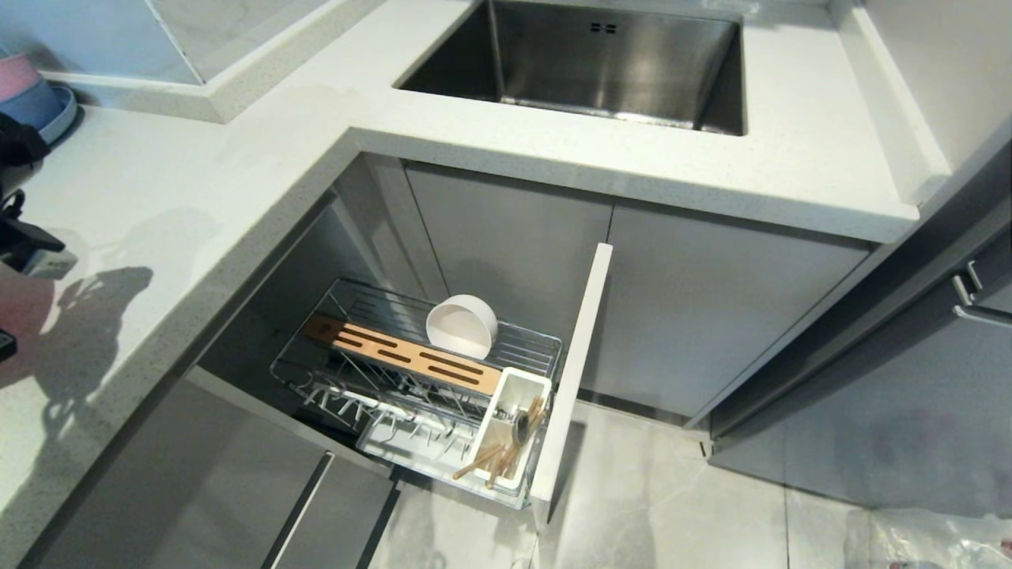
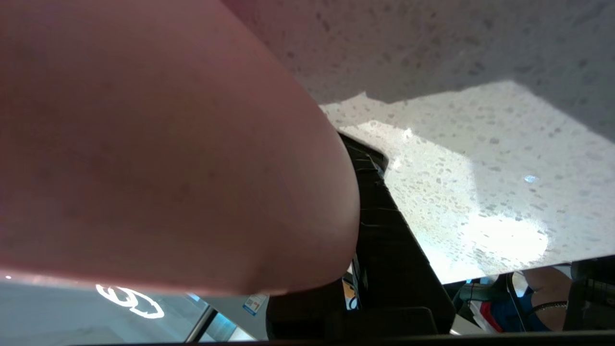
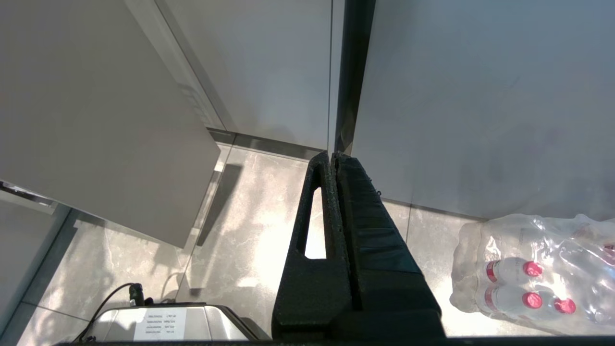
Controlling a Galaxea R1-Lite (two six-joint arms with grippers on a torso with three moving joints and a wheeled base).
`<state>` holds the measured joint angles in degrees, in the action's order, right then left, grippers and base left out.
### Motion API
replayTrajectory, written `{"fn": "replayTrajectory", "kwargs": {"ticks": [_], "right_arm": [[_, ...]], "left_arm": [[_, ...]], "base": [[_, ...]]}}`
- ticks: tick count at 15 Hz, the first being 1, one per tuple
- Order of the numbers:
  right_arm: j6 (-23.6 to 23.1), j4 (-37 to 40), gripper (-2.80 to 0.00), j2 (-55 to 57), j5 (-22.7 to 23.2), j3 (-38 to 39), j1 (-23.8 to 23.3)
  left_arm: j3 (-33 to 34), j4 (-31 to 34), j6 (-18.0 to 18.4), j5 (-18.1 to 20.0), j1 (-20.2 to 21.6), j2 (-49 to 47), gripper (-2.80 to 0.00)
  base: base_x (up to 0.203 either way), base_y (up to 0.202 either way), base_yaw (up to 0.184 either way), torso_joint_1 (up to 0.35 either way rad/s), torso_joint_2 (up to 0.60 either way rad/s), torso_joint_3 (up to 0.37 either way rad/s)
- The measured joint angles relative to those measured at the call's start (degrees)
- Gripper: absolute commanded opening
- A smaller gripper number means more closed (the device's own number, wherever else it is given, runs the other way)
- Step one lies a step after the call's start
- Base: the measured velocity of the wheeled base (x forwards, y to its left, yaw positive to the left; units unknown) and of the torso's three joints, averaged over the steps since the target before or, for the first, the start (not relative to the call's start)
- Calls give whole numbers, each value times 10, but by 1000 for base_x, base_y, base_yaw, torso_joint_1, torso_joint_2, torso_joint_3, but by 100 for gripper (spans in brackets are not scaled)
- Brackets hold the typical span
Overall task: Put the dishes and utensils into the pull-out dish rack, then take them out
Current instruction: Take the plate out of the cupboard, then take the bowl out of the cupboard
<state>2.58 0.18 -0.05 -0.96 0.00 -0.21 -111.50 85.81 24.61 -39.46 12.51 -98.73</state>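
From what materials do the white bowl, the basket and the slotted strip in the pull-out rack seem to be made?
The white bowl looks like ceramic or melamine: smooth, opaque, softly shiny; the look cannot settle which. The basket looks like chrome-plated steel wire: thin bright rods with glints. The slotted strip looks like light wood, perhaps bamboo: a warm matte tan with dark cut slots.

Head camera looks steeply down over the countertop; left wrist camera skims it close; right wrist camera faces the floor.

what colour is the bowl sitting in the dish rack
Plain cream-white bowl, standing on edge in the wire dish rack; it shows best in the head view.
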Motion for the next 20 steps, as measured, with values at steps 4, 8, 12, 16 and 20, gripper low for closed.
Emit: {"fn": "replayTrajectory", "kwargs": {"ticks": [4, 8, 12, 16, 20], "right_arm": [[0, 0, -280, 0, 0, 0, 0], [0, 0, -280, 0, 0, 0, 0], [0, 0, -280, 0, 0, 0, 0], [0, 0, -280, 0, 0, 0, 0], [0, 0, -280, 0, 0, 0, 0]], "left_arm": [[5, -1, -7, -14, -5, -10, -280], [12, 0, -7, -13, -7, -18, -280], [13, -1, -8, -12, -7, -19, 0], [11, -16, -10, -9, -7, -18, 0], [10, -25, -14, -7, -9, -5, 0]], "base": [[0, 0, 0, 0, 0, 0], [0, 0, 0, 0, 0, 0], [0, 0, 0, 0, 0, 0], [0, 0, 0, 0, 0, 0], [0, 0, 0, 0, 0, 0]]}}
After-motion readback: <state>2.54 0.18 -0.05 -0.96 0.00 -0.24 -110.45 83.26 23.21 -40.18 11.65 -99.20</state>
